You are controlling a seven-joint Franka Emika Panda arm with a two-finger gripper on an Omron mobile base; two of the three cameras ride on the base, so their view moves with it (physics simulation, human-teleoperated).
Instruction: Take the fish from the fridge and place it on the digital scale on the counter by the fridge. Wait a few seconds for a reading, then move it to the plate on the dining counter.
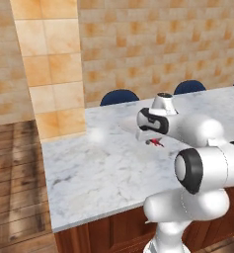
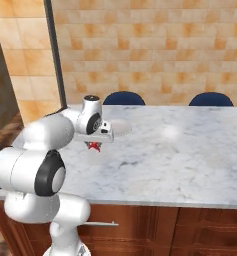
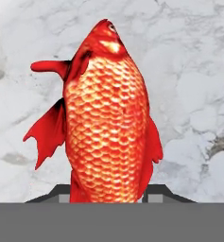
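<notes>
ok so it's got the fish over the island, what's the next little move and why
Probably carry the fish a bit further toward the plate before lowering. The fingers are shut on the fish, which hangs over bare marble on the dining counter. In the right base view the plate lies just beyond the gripper, so letting go now would likely miss it.

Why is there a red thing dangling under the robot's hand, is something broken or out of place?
Nothing looks broken. The small red-orange scaly fish is pinched between the dark fingers and hangs above the long white-grey marble dining counter, close to the pale round plate. Nothing is spilled or askew.
</notes>
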